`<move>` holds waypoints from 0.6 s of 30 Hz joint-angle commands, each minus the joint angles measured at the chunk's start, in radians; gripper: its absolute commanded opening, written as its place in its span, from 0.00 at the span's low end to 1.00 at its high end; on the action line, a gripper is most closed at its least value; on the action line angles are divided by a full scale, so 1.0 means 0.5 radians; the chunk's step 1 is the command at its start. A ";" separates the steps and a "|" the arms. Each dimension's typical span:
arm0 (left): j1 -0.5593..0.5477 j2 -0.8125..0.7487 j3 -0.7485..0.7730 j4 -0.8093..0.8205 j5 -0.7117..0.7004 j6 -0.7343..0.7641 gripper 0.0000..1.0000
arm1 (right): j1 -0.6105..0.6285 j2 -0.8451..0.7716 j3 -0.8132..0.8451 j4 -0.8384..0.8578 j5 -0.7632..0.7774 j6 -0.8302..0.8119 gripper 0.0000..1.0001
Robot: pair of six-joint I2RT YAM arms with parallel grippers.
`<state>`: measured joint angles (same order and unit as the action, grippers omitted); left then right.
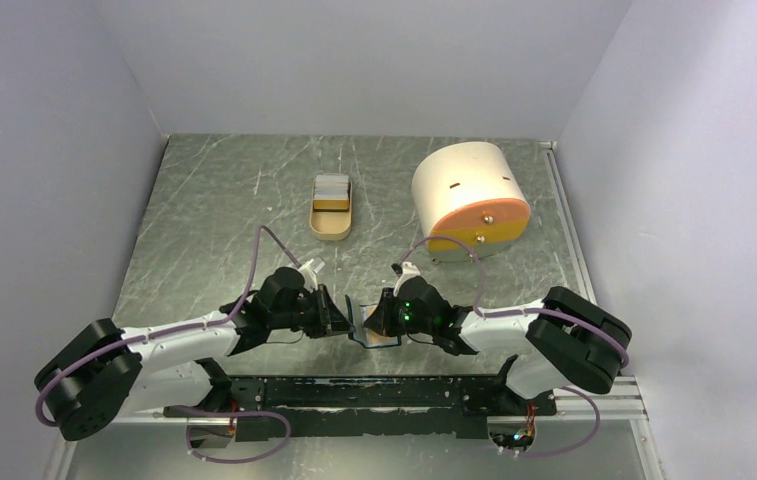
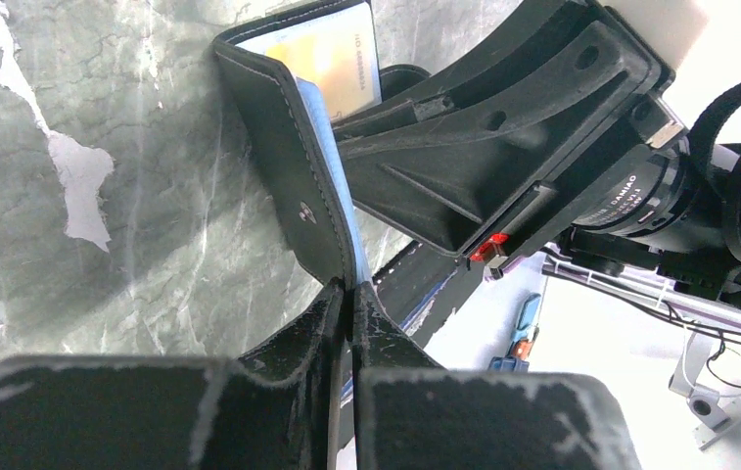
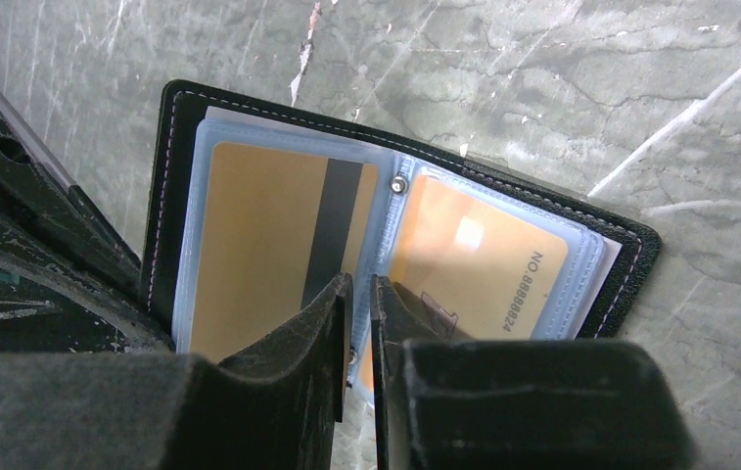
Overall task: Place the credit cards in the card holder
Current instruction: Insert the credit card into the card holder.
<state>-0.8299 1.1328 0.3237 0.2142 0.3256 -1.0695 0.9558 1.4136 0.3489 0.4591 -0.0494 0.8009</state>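
Mostly scratched grey table (image 1: 214, 220), perhaps lilac walls (image 1: 354, 60)

place: robot lab | cues: bolted arms (image 1: 174, 340), blank white walls (image 1: 44, 150) (enclosure)

1. L arm (image 1: 179, 343): runs from lower left of top view up and right toward frame centre, forearm low, approx level.
2. R arm (image 1: 509, 330): mirrors it, from lower right in toward centre.
3. Wrists meet just below centre of top view, tips facing each other, v. close.
4. L gripper (image 1: 338, 318): jaws pinched tight on black flap of card holder (image 2: 278, 137); fingers at bottom centre of L wrist view.
5. R gripper (image 1: 375, 320): jaws nearly together, thin gap, clamped on card holder's centre fold; fingers at bottom centre of R wrist view.
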 commanded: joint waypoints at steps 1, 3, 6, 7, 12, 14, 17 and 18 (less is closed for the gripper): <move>-0.009 0.040 0.006 0.137 0.016 0.023 0.09 | 0.007 0.039 -0.046 0.109 -0.024 0.025 0.17; -0.010 0.062 -0.003 0.175 0.032 0.018 0.09 | 0.007 0.055 -0.058 0.138 -0.035 0.041 0.17; -0.009 0.121 0.012 0.165 0.025 0.030 0.09 | 0.007 0.065 -0.074 0.171 -0.042 0.059 0.17; -0.009 0.140 0.019 0.155 0.023 0.034 0.09 | 0.007 0.066 -0.077 0.177 -0.039 0.063 0.17; -0.010 0.216 0.083 -0.026 -0.063 0.046 0.14 | 0.008 0.032 -0.100 0.164 -0.007 0.067 0.20; -0.013 0.232 0.090 -0.068 -0.086 0.039 0.16 | 0.006 0.010 -0.102 0.150 0.007 0.061 0.20; -0.021 0.239 0.101 -0.090 -0.099 0.037 0.19 | 0.009 -0.020 -0.104 0.117 0.028 0.050 0.21; -0.026 0.237 0.101 -0.094 -0.105 0.037 0.21 | 0.007 -0.027 -0.105 0.107 0.037 0.049 0.22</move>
<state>-0.8337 1.2362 0.3565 0.2283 0.3328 -1.0695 0.9558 1.4231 0.3122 0.5362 -0.0551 0.8314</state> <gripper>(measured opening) 0.185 0.209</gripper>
